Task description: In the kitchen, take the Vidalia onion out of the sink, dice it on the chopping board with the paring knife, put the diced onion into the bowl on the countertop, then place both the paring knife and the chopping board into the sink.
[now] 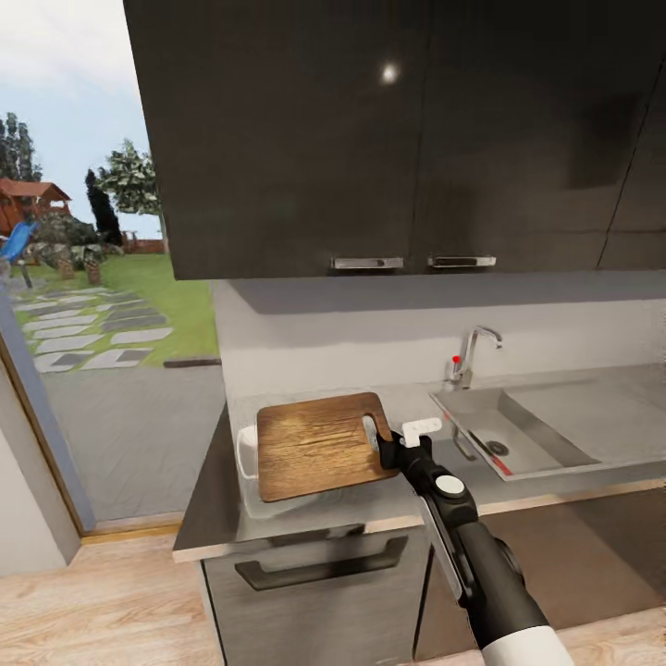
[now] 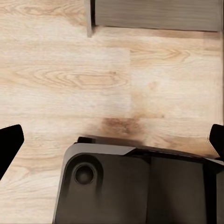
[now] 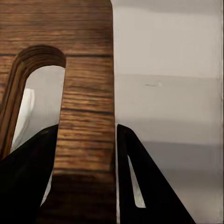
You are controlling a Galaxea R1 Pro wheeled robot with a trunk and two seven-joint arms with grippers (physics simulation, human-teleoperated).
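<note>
On the long grey countertop (image 1: 314,513), the dark brown wooden chopping board (image 1: 319,444) is covering most of the white square bowl (image 1: 246,451) beneath it. The right gripper (image 1: 388,444) is clamping the board's handle end, just left of the grey steel sink (image 1: 546,421). The left gripper (image 2: 112,140) is hanging with fingers spread over pale wood floor (image 2: 70,74).

I count one board (image 1: 317,446) on my desk (image 1: 208,518), and one white bowl (image 1: 245,451) peeking out from under its left edge. One sink (image 1: 518,427), with one tap (image 1: 474,350) and one red-tipped knob (image 1: 455,361). One red-handled knife (image 1: 498,462) in the basin, as far as I can tell. Two handles (image 1: 367,263) on the upper cabinets, one drawer pull (image 1: 319,564) below. One tool (image 1: 396,450) of mine at the board; two dark fingertips (image 2: 10,140) of the other over the wood floor (image 2: 70,74).
</note>
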